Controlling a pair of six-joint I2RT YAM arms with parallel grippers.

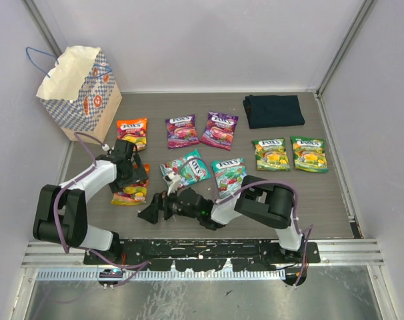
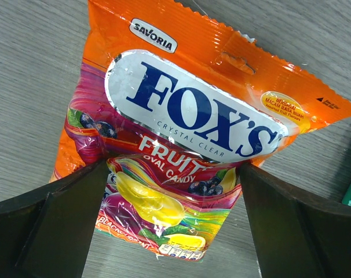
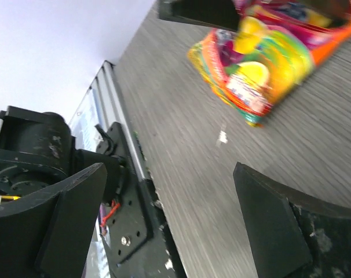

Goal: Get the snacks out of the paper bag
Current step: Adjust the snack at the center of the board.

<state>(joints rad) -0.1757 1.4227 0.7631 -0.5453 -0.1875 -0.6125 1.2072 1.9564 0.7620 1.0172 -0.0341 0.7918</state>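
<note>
The paper bag (image 1: 79, 93) stands at the far left. Two orange-red packets show: one (image 1: 132, 132) near the bag, one (image 1: 130, 192) under my left gripper (image 1: 131, 180). That gripper is open and straddles the lower half of this packet (image 2: 181, 121), a finger (image 2: 59, 226) at each side. The packet lies on the table. It also shows in the right wrist view (image 3: 262, 63). Two purple (image 1: 181, 130) (image 1: 219, 129), two teal (image 1: 186, 167) (image 1: 229, 175) and two green packets (image 1: 271, 153) (image 1: 309, 153) lie on the table. My right gripper (image 1: 150, 213) is open and empty, low over the table (image 3: 169, 191).
A dark navy folded cloth (image 1: 273, 111) lies at the back right. The metal base rail (image 3: 135, 231) with the left arm's base (image 3: 30, 156) is close beside my right gripper. White walls close in the table on three sides.
</note>
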